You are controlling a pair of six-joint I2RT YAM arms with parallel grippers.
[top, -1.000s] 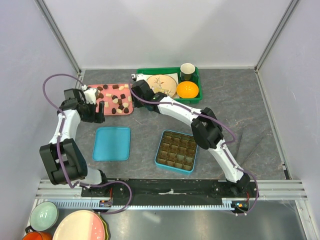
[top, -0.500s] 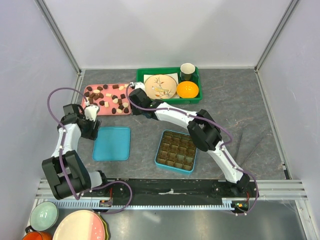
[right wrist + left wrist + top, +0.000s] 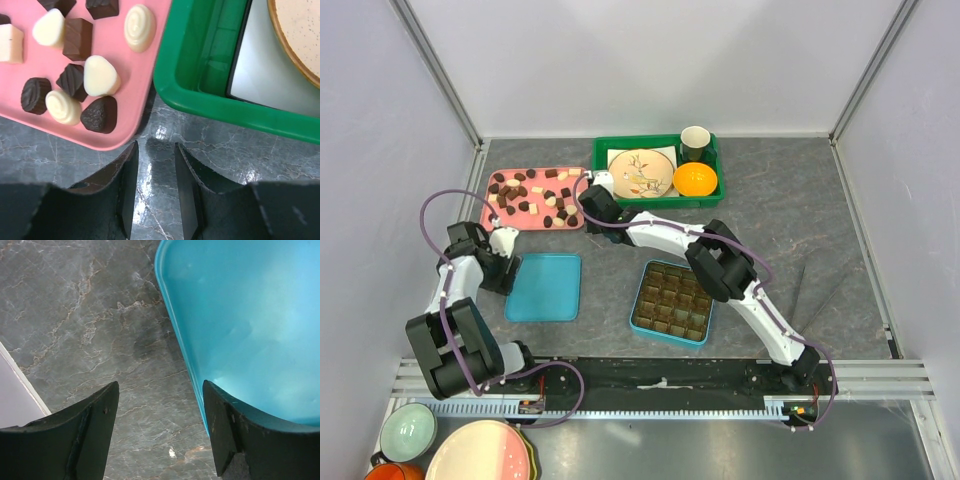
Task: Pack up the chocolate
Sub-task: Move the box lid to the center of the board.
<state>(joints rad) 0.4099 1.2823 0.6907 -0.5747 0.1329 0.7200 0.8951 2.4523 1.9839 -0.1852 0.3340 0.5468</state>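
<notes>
Several small pieces of chocolate (image 3: 532, 196), dark brown and cream-white, lie on a pink tray (image 3: 578, 224); the right wrist view shows them (image 3: 75, 80) close up. My right gripper (image 3: 156, 146) hovers open over the bare table at that tray's corner (image 3: 125, 140), beside the green bin (image 3: 200, 100), with nothing between its fingers. In the top view the right gripper (image 3: 588, 206) sits between tray and bin. My left gripper (image 3: 160, 385) is open and straddles the left edge of a flat blue lid (image 3: 250, 330). A blue box (image 3: 672, 302) with a brown grid stands mid-table.
The green bin (image 3: 603, 150) at the back holds a patterned plate (image 3: 643, 172), a dark cup (image 3: 695, 142) and an orange (image 3: 695, 179) bowl. The blue lid (image 3: 544, 287) lies left of the box. Bowls and plates (image 3: 440, 445) sit below the arm rail. Walls close both sides.
My left gripper has left the pink tray and come nearer, down to the blue lid's left edge. My right gripper has slid a little nearer, toward the tray's corner.
</notes>
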